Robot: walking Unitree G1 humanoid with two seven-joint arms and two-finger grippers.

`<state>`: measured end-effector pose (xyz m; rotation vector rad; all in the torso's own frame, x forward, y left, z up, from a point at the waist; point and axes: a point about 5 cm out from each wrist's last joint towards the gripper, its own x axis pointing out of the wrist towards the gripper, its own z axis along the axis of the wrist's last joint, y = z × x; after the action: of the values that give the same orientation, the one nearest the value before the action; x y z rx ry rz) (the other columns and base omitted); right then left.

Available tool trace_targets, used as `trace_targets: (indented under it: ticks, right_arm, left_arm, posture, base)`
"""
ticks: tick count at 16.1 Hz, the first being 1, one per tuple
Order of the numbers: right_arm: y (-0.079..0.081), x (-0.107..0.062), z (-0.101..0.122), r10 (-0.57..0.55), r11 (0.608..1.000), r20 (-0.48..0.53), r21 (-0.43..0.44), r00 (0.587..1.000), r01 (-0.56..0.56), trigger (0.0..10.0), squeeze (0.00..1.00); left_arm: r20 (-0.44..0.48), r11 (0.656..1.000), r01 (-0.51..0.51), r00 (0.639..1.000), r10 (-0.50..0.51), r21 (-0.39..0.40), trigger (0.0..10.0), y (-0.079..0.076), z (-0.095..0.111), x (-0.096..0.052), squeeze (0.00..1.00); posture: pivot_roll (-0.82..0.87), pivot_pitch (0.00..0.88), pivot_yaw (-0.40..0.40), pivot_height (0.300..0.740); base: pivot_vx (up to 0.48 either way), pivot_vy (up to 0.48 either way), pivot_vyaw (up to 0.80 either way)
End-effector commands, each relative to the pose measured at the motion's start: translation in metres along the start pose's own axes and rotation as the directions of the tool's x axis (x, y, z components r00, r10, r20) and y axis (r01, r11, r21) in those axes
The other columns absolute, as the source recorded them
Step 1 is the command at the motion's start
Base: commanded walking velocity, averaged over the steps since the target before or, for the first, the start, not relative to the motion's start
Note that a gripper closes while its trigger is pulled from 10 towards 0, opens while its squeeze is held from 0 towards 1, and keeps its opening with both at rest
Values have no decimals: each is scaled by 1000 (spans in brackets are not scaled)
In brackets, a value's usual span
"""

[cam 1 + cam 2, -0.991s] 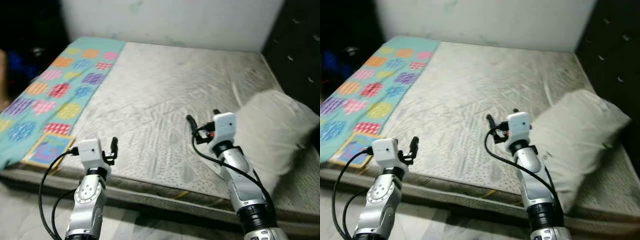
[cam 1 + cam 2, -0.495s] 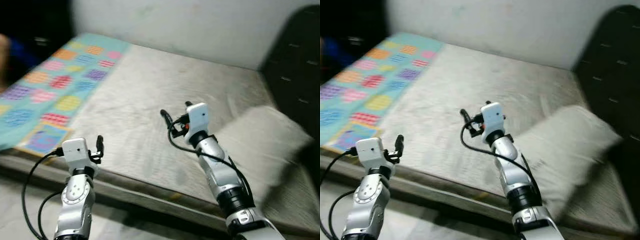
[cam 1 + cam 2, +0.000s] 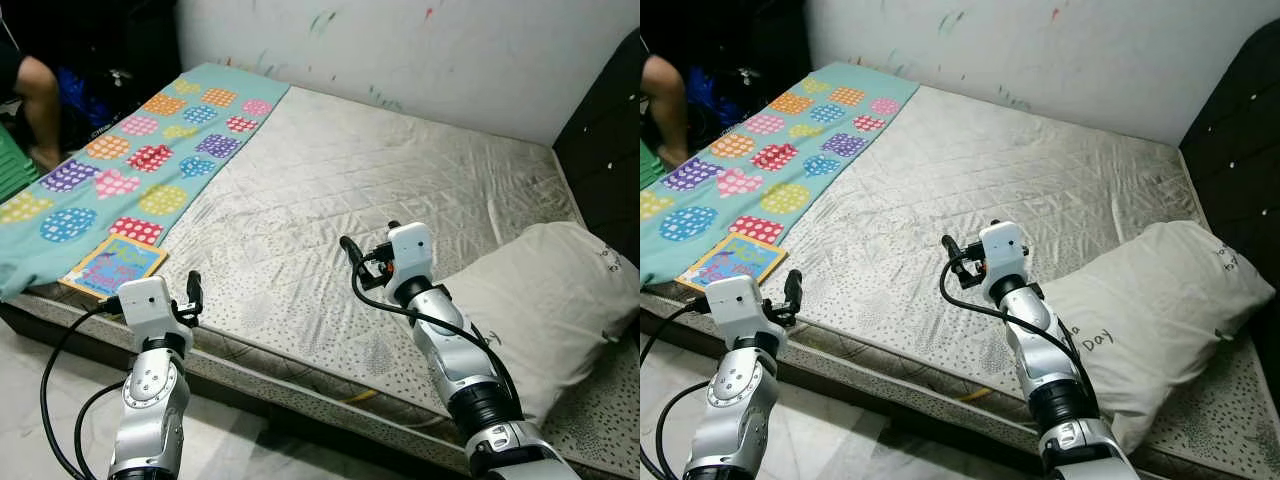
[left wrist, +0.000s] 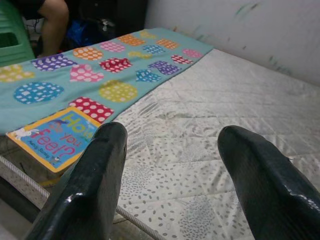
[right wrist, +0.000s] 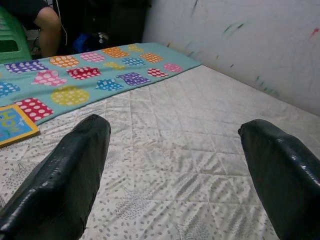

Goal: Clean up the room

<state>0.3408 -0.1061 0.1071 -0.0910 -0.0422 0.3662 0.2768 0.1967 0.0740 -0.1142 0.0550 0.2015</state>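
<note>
A children's book (image 3: 111,267) with a blue cover, yellow border and bright lettering lies flat at the near left corner of the bed (image 3: 400,190), resting on the near end of a teal blanket (image 3: 130,180) patterned with dotted patches in purple, pink, orange and yellow. The left wrist view brings the cover (image 4: 55,137) close enough to read parts of a title in coloured letters, a detail too small to make out from the head camera. The right wrist view catches just a corner of the book (image 5: 15,125) at its edge, beyond which the blanket runs toward a paint-flecked white wall (image 5: 240,35).

The left gripper (image 3: 192,297) hovers just right of the book at the near edge of the mattress, its two black fingers (image 4: 95,185) spread apart and holding nothing. The right gripper (image 3: 368,240) hangs over the middle of the grey quilted mattress, well apart from the book, fingers (image 5: 65,185) likewise spread wide and empty.

A white pillow (image 3: 1150,310) with small printed writing lies at the near right of the bed, beside a dark padded headboard (image 3: 600,130). At the far left a person's bare leg (image 3: 40,110) shows next to a green chair (image 4: 12,42).
</note>
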Motion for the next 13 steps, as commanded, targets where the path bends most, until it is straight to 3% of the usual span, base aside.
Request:
trace_targets:
  ticks: [1, 4, 5, 6, 7, 8, 10, 13]
  right_arm:
    - [-4, -4, -1, -34, 999, 12, 25, 999, 34, 10000, 0]
    - [-6, -9, -6, -77, 997, 1, 13, 997, 77, 10000, 0]
    - [-16, -16, -9, -148, 989, -2, -31, 989, 148, 10000, 0]
    - [-43, -39, -20, -273, 956, -33, -125, 961, 267, 10000, 0]
    - [-43, -39, -20, -273, 956, -33, -125, 961, 267, 10000, 0]
    - [-59, -56, -27, -304, 945, -59, -147, 951, 293, 10000, 0]
    - [-79, -81, -31, -291, 937, -73, -224, 954, 268, 10000, 0]
    - [-97, -104, -32, -327, 927, -99, -229, 940, 298, 10000, 0]
  left_arm:
    - [9, 999, 30, 1000, -30, 16, 10000, -2, 6, 5, 0]
    - [1, 998, 48, 999, -48, 43, 10000, 1, 6, 9, 0]
    - [-8, 998, 34, 999, -33, 59, 10000, 11, 6, 8, 0]
    - [-42, 997, -6, 999, 9, 80, 10000, 35, -2, -3, 0]
    - [-42, 997, -6, 999, 9, 80, 10000, 35, -2, -3, 0]
    - [-64, 996, -18, 998, 24, 89, 10000, 45, -6, -14, 0]
    - [-85, 995, 33, 996, -25, 94, 10000, 42, -8, -33, 0]
    - [-96, 991, 72, 993, -62, 112, 10000, 38, -9, -54, 0]
  posture:
    - [-18, 0, -85, 740]
    - [-37, 0, -67, 740]
    - [-52, 0, -65, 740]
    - [-61, 0, -73, 740]
    - [-61, 0, -73, 740]
    - [-62, 0, -69, 740]
    - [-62, 0, -67, 740]
    - [-82, 0, -59, 740]
  base:
    - [0, 0, 0]
    - [0, 0, 0]
    - [0, 0, 0]
    - [0, 0, 0]
    - [0, 0, 0]
    - [0, 0, 0]
    - [0, 0, 0]
    - [0, 0, 0]
